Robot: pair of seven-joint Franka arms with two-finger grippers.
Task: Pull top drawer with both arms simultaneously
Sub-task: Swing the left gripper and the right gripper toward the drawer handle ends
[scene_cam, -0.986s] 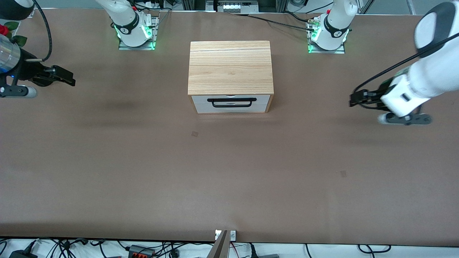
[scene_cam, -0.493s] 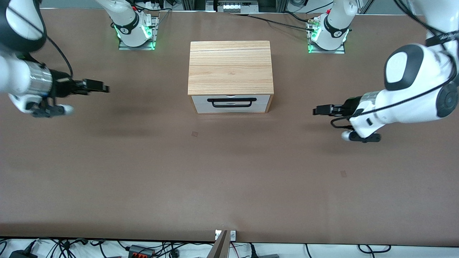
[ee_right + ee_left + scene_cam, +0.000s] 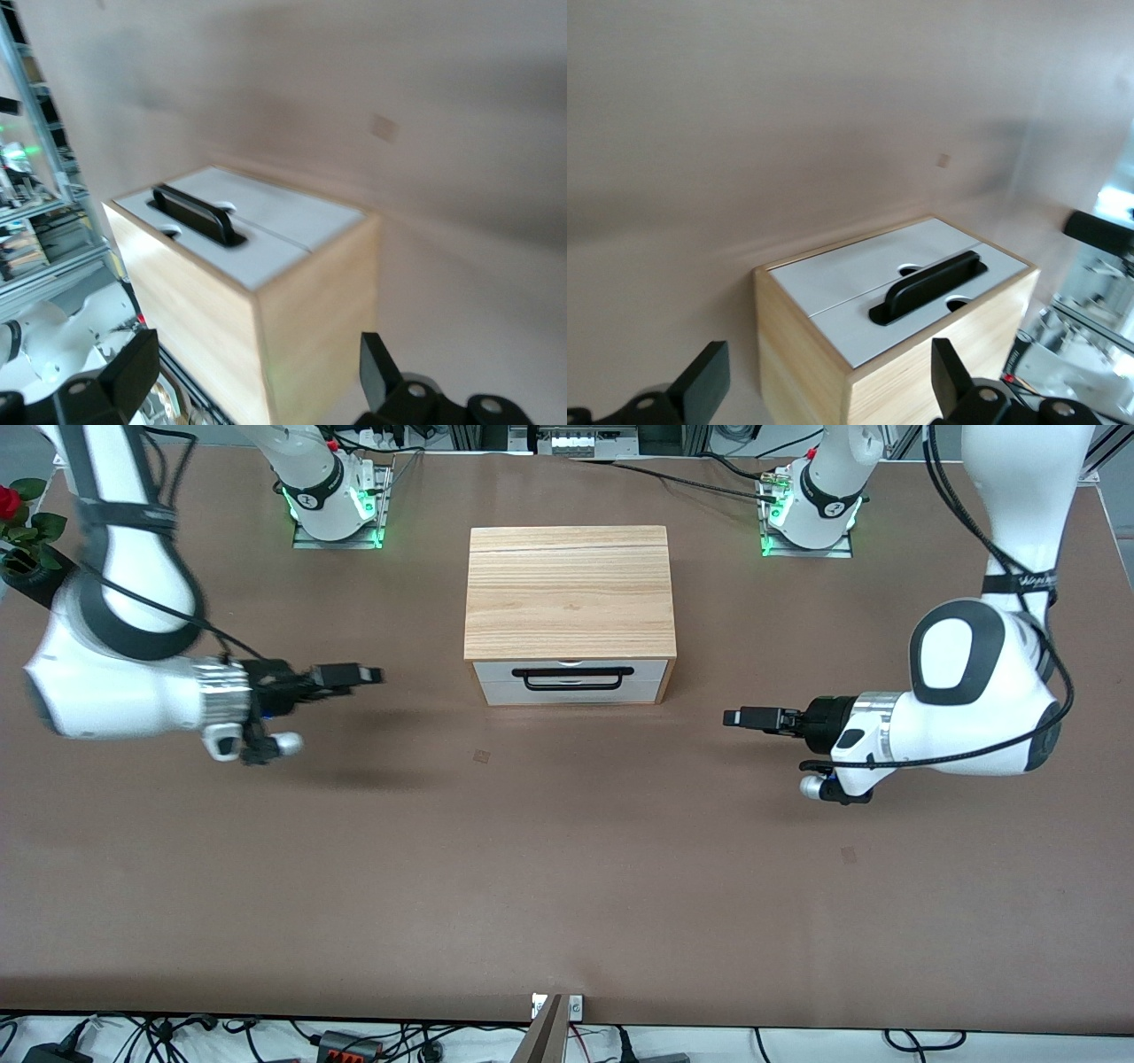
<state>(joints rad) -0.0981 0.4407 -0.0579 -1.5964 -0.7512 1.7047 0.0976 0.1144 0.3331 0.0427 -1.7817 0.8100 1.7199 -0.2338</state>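
Note:
The wooden box (image 3: 569,592) stands mid-table. Its top drawer (image 3: 496,670) is pushed in, with the black bar handle (image 3: 572,672) on its white front. My left gripper (image 3: 733,716) is open and empty over bare table, off the box's corner toward the left arm's end. My right gripper (image 3: 368,675) is open and empty over bare table toward the right arm's end. The left wrist view shows the top drawer (image 3: 877,332) and handle (image 3: 926,285) past the open left gripper (image 3: 824,390). The right wrist view shows the drawer (image 3: 244,264) and handle (image 3: 195,212) past the open right gripper (image 3: 257,381).
The second white drawer front (image 3: 571,693) sits below the top one. Both arm bases (image 3: 335,509) (image 3: 808,514) stand farther from the front camera than the box. A red rose (image 3: 9,500) sits at the table edge at the right arm's end.
Both arms have swung in from the table's ends toward the box, so both grippers are much closer to its drawer front. The drawer has not moved.

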